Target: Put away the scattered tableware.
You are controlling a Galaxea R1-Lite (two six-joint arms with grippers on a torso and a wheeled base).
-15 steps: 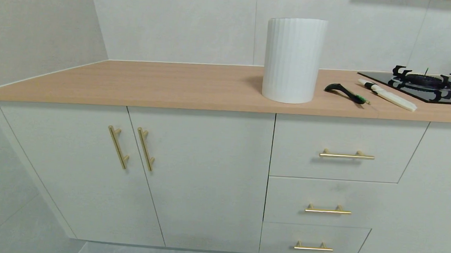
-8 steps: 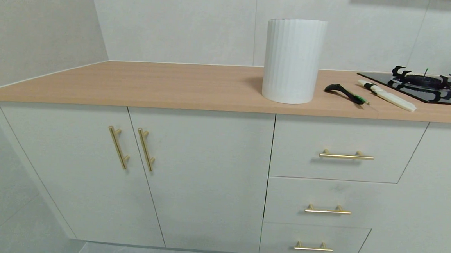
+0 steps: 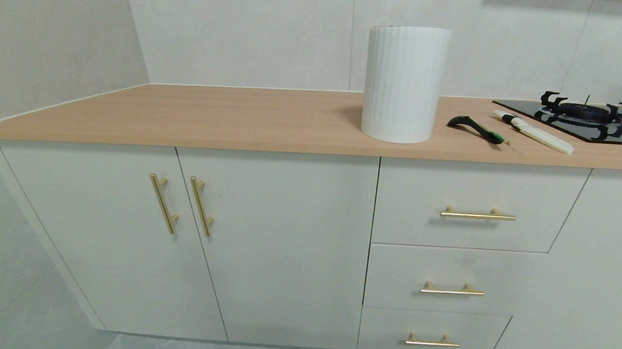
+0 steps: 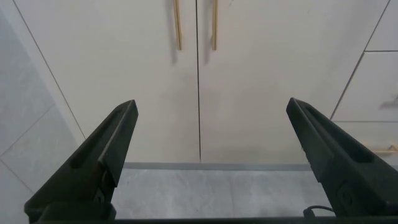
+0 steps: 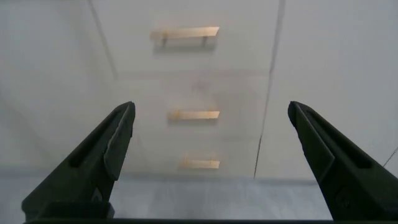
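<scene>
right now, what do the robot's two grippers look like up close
The left gripper and the right gripper look alike. Each has two matt black jaws, shaped as long flat-sided wedges that taper to narrow tips. No markings show on them. A thin black cable curls near the base of one jaw of the left gripper.

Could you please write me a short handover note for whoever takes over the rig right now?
Left hand: open, empty, low in front of the double cabinet doors.
Right hand: open, empty, facing the drawer stack.
Things: a black-handled tool with a green tip and a long white utensil lie loose on the countertop, between the white ribbed holder and the gas hob.
Done: nothing put away; doors and drawers are shut.
Left: pick up both utensils and stow them, probably in the holder or a drawer.
</scene>
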